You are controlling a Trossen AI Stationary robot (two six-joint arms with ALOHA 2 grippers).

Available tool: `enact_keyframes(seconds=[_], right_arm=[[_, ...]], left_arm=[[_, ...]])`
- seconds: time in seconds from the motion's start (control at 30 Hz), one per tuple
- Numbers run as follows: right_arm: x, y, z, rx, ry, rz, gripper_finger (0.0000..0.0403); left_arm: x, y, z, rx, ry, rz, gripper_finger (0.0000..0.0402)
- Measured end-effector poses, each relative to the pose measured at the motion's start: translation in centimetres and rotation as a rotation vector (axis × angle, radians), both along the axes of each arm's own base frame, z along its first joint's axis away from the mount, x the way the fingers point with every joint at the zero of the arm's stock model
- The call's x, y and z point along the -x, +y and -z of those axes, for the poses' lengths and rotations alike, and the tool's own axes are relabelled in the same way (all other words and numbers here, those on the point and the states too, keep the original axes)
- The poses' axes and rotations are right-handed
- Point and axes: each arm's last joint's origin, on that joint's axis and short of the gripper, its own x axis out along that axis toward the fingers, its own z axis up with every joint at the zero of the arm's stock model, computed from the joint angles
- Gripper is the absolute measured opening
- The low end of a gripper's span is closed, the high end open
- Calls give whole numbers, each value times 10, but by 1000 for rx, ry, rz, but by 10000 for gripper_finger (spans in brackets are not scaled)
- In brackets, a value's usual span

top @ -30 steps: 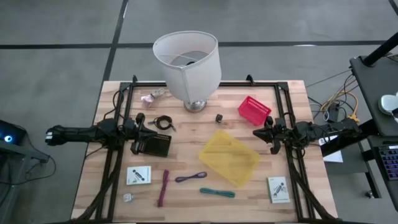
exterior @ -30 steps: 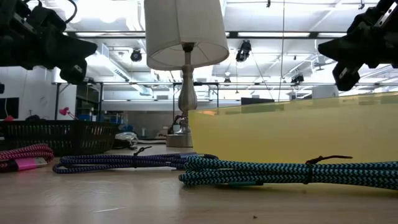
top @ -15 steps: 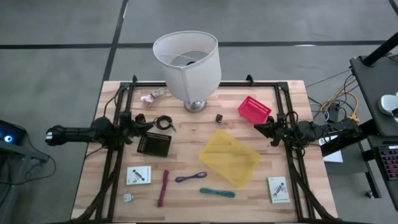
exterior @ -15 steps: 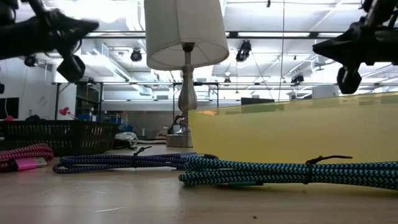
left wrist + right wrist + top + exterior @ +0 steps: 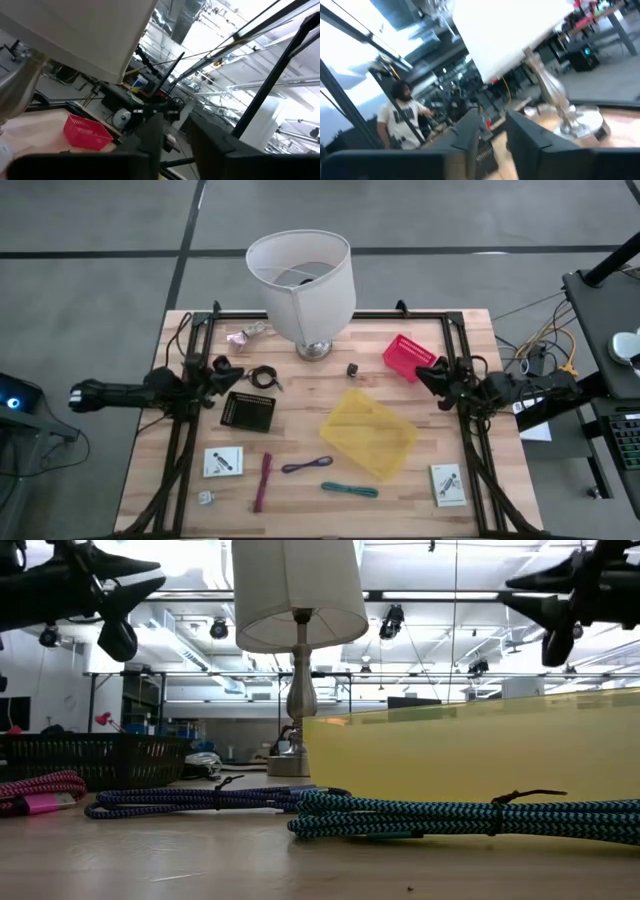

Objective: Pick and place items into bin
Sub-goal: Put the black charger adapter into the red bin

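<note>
The yellow bin (image 5: 368, 432) lies near the table's middle and fills the low view's right (image 5: 470, 755). Near it lie a purple tie (image 5: 307, 465), a maroon tie (image 5: 264, 480) and a teal tie (image 5: 350, 489) (image 5: 460, 817). Two white packets (image 5: 223, 461) (image 5: 448, 484) lie flat near the table's near edge. A tiny black cube (image 5: 352, 368) and a black cord loop (image 5: 263, 377) sit by the lamp base. My left gripper (image 5: 222, 370) hovers open just left of the cord loop. My right gripper (image 5: 425, 372) hovers open beside the red basket (image 5: 408, 356). Both point level toward the table's middle.
A large white lampshade on a lamp (image 5: 300, 285) stands at the far middle. A black basket (image 5: 248, 411) sits on the left, and a crumpled pinkish packet (image 5: 245, 335) lies left of the lamp. A small clear item (image 5: 206, 498) lies at the near left. A person shows far off in the right wrist view (image 5: 402, 120).
Both grippers have risen and tipped somewhat upward, still about level. The left one has drawn back off the black basket toward the far left. The right one has moved toward the far edge, beside the red basket. Nothing on the table has moved.
</note>
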Motion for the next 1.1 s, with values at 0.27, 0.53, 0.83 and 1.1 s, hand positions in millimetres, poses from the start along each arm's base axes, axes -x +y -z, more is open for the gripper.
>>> enact_keyframes(seconds=[0.27,0.53,0.83,1.1], right_arm=[[-5,4,-14,-8,-20,-134,185],[-30,9,-45,156,194,-74,196],[-74,16,-63,226,511,-35,196],[-106,20,-65,294,761,28,196]], left_arm=[[-1,0,-25,-1,-84,3,184],[1,0,-40,-76,-202,-30,190],[-2,0,-38,-73,-183,-28,190],[-2,0,-39,-93,-182,-44,190]])
